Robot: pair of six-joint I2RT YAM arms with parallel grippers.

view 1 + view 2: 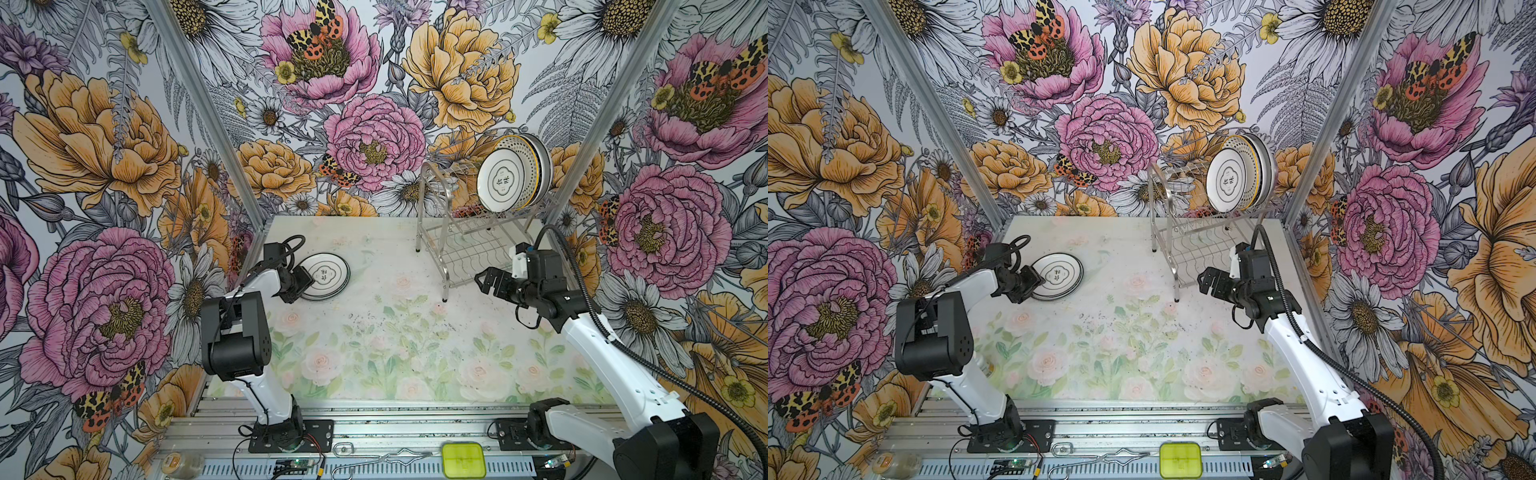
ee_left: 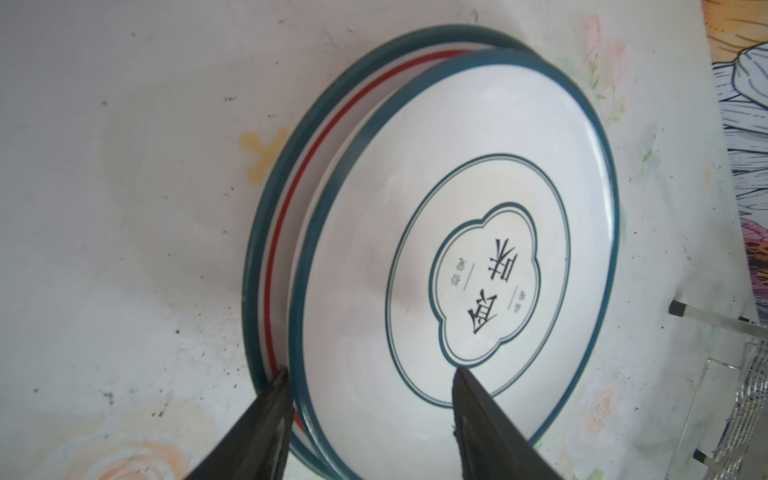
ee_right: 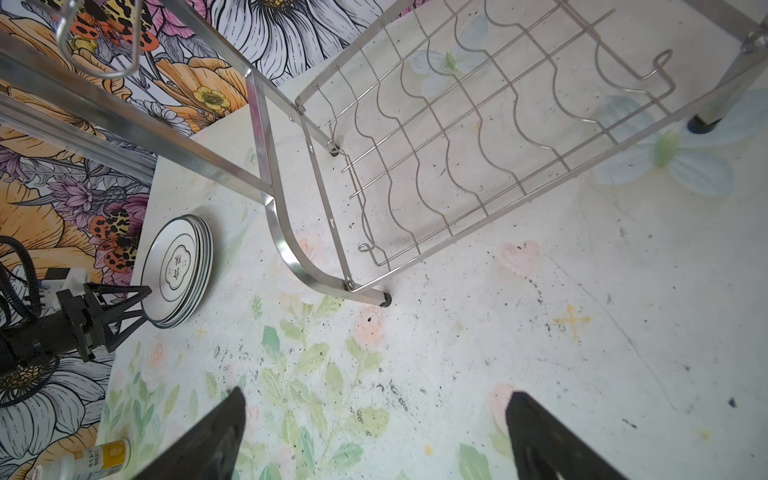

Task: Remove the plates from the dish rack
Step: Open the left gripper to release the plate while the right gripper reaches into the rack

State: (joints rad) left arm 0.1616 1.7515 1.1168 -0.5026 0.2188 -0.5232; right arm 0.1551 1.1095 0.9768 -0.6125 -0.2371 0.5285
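Left tool [image 2: 370,374]: jaws apart astride rim of stacked plates [image 2: 415,199], far-left worktop [image 1: 415,340]. Right tool [image 3: 374,399] wide, empty. Racked plates [image 1: 505,183] upright in dish rack [image 3: 286,253], far right: likely stiff, slick, breakable; pinch exposed rim.

**Hidden from you**

Behind the front plate [image 1: 505,183] in the dish rack [image 1: 432,232] you see only rims; their count is unclear. The left gripper [image 1: 305,282] covers the near-left edge of the stacked plates [image 1: 330,272], whose lower ones show as slivers.
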